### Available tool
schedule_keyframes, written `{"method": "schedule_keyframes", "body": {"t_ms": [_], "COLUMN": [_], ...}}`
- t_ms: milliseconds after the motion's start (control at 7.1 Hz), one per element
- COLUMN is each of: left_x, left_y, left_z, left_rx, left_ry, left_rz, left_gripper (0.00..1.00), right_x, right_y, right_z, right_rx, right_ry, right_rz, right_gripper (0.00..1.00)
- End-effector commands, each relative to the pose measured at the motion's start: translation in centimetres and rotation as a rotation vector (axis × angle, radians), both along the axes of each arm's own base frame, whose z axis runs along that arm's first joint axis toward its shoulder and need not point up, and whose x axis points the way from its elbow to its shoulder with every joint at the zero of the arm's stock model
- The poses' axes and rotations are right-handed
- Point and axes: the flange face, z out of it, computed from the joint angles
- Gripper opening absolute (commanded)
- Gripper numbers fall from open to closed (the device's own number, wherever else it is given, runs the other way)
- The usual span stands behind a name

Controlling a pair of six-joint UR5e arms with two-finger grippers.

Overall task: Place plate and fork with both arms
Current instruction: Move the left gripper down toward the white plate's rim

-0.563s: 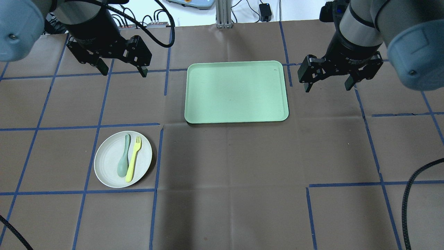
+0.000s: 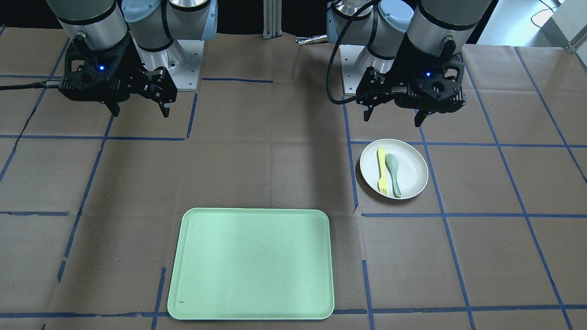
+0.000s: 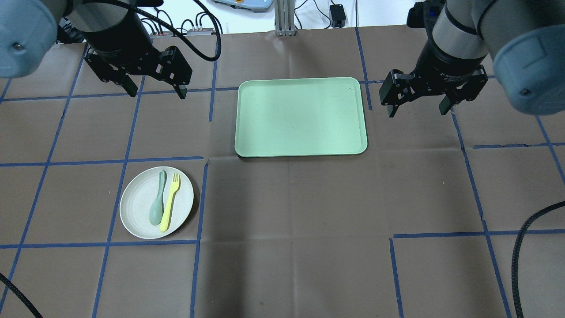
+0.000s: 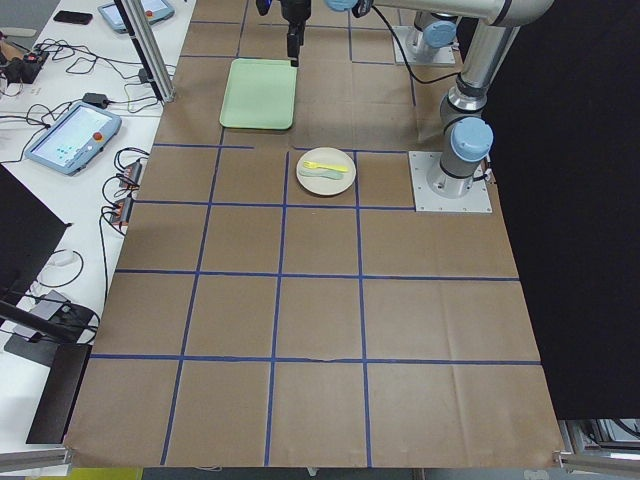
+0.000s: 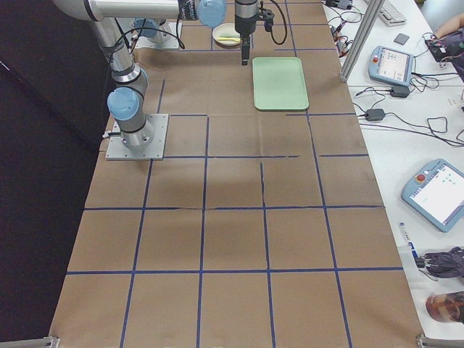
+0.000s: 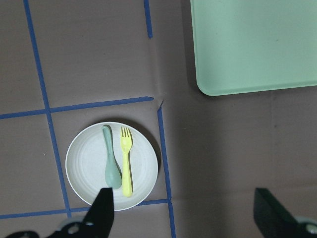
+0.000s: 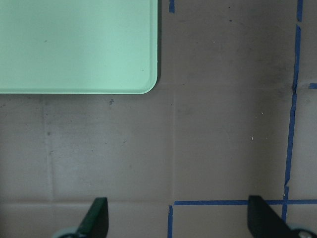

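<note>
The off-white round plate [image 3: 137, 207] lies on the table at the near left, and also shows in the front view [image 2: 410, 167] and the left wrist view [image 6: 84, 163]. The pale-yellow fork [image 3: 170, 203] lies on it beside a grey-green spoon [image 3: 157, 198], tines pointing away from the robot. My left gripper [image 3: 156, 93] hangs open and empty well above the table, beyond the plate. My right gripper [image 3: 416, 112] hangs open and empty to the right of the mint-green tray [image 3: 300, 117].
The empty tray lies at the far middle of the table, between the two grippers. Brown paper with blue tape lines covers the table. A black cable [image 3: 521, 247] curves in at the near right.
</note>
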Motion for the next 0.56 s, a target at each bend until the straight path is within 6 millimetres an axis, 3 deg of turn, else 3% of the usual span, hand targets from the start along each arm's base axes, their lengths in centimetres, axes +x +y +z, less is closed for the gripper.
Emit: {"method": "schedule_keyframes", "body": {"t_ms": [0,282,423], "left_x": [0.1,0.4,0.6], "left_y": [0.0,1.0,1.8], "left_z": [-0.2,-2.5,-2.4], "left_rx": [0.007,0.045,0.032], "left_ry": [-0.006,-0.010,-0.010], "left_rz": [-0.004,-0.024,-0.071], "left_gripper": [1.00,1.00,1.00], "right_x": [-0.1,-0.1,-0.1], "right_y": [0.0,0.0,0.0], "right_z": [0.0,0.0,0.0], "right_rx": [0.000,0.000,0.000], "right_ry": [0.001,0.001,0.001], "right_rz": [0.003,0.002,0.003], "right_gripper": [1.00,1.00,1.00]}}
